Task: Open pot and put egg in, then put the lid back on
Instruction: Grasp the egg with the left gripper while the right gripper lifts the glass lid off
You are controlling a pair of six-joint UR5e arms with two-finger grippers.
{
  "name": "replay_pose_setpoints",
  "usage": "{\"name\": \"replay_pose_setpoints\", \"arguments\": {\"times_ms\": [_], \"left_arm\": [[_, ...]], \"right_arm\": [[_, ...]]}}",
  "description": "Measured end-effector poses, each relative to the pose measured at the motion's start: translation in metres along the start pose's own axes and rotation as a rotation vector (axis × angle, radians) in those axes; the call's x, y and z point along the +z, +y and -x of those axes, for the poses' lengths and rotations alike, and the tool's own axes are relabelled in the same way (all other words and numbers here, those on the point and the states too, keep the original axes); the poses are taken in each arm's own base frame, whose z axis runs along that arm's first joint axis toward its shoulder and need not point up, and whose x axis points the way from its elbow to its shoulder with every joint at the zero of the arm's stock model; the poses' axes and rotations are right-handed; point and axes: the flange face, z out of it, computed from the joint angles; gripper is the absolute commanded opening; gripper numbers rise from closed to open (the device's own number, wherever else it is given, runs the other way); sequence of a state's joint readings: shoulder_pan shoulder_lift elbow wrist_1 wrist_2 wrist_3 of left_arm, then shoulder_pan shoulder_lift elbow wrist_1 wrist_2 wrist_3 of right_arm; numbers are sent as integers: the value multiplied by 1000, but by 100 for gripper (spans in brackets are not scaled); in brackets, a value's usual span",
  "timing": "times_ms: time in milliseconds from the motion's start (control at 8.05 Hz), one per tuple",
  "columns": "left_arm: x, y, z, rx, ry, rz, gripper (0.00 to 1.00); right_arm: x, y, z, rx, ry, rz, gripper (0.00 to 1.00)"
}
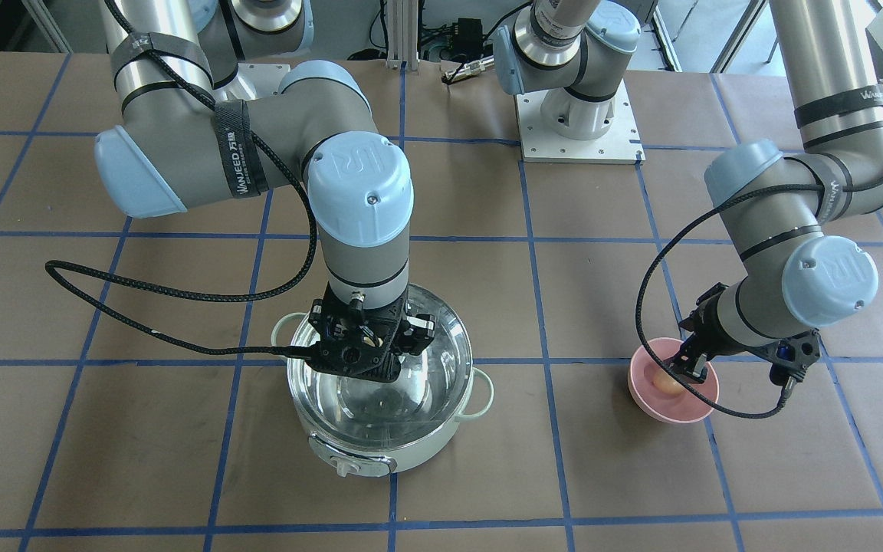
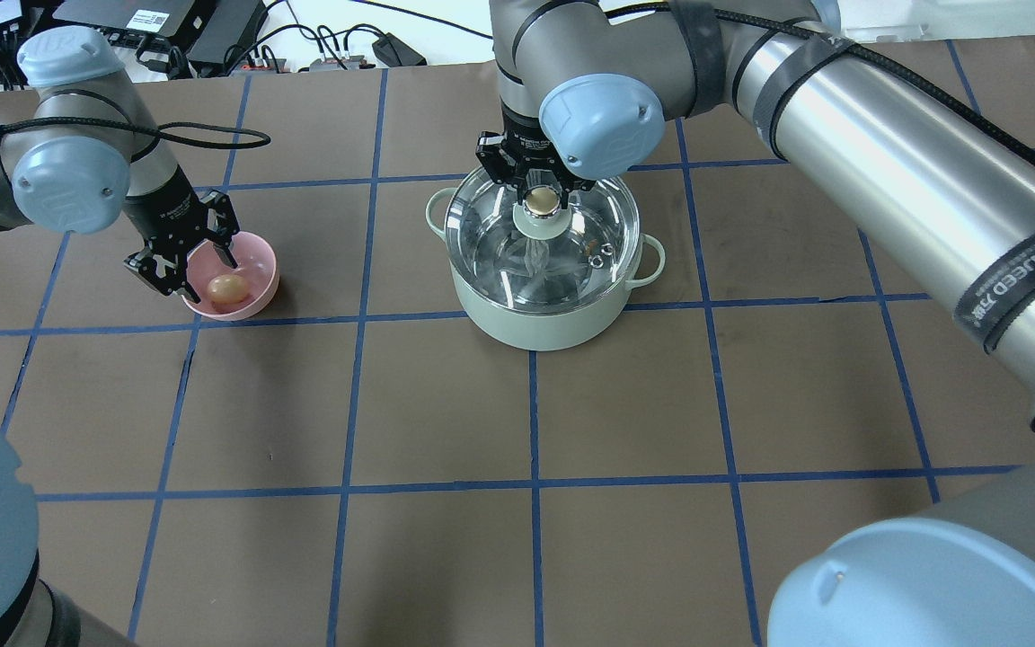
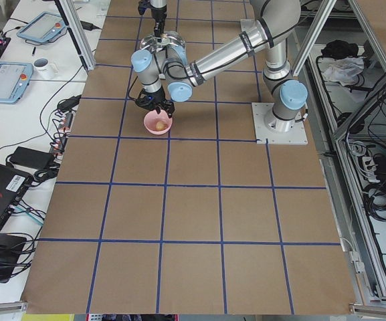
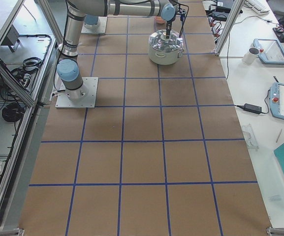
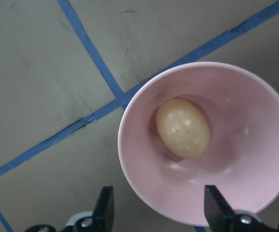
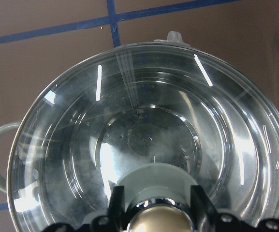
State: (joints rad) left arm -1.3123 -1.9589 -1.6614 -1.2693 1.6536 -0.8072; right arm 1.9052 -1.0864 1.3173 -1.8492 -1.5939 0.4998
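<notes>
We see the tan egg (image 5: 183, 128) lying in a pink bowl (image 5: 255, 96), well apart from the mint pot (image 2: 535, 319), which the glass lid (image 2: 598, 216) covers. Left gripper (image 5: 159, 205) hangs spread over the bowl's rim. Right gripper (image 6: 154, 203) clamps the lid's golden knob (image 2: 539, 203).

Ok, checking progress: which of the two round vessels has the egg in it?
The pink bowl, where the egg lies below the open left tool. The green pot is covered by its lid.
</notes>
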Motion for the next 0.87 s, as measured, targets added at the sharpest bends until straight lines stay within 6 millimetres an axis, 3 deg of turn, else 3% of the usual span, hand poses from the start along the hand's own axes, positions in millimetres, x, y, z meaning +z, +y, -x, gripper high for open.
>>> {"name": "replay_pose_setpoints", "arguments": {"times_ms": [249, 497, 621, 870], "left_arm": [[10, -4, -4, -1, -3, 1, 72], [16, -7, -8, -14, 0, -4, 72], [19, -8, -10, -25, 0, -4, 72], [28, -12, -14, -38, 4, -10, 72]], "right_arm": [[-14, 1, -2, -16, -6, -21, 42], [-46, 4, -16, -35, -14, -47, 42], [-66, 4, -32, -44, -14, -52, 42], [-110, -1, -85, -42, -18, -55, 43]]}}
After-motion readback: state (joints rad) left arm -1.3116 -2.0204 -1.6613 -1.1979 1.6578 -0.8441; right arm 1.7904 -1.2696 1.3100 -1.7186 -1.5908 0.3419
